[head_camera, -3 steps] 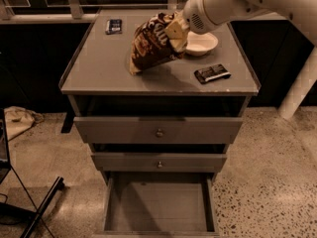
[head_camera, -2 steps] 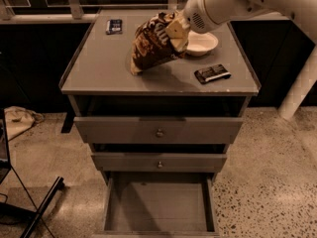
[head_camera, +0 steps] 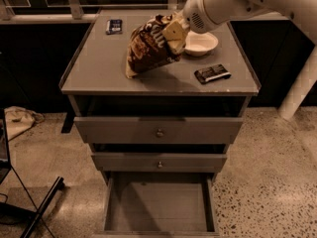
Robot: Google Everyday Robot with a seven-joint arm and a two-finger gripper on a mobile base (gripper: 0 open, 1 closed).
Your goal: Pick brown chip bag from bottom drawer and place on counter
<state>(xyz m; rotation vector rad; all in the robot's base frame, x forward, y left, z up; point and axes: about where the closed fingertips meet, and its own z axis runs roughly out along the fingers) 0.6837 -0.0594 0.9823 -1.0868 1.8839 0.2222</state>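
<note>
The brown chip bag (head_camera: 147,47) is crinkled and dark brown with white lettering. It leans tilted on the counter (head_camera: 99,68), its tan lower end touching the grey top. My gripper (head_camera: 171,33) reaches in from the upper right and is opening at the bag's upper right part. The bottom drawer (head_camera: 159,207) is pulled out below and shows only its plain grey floor.
A white bowl (head_camera: 200,42) sits just right of the gripper. A flat black packet (head_camera: 212,73) lies at the counter's right front. Another small dark packet (head_camera: 114,26) lies at the back left. Two knobbed drawers (head_camera: 158,130) are shut. A dark stand leg (head_camera: 42,207) crosses the floor at left.
</note>
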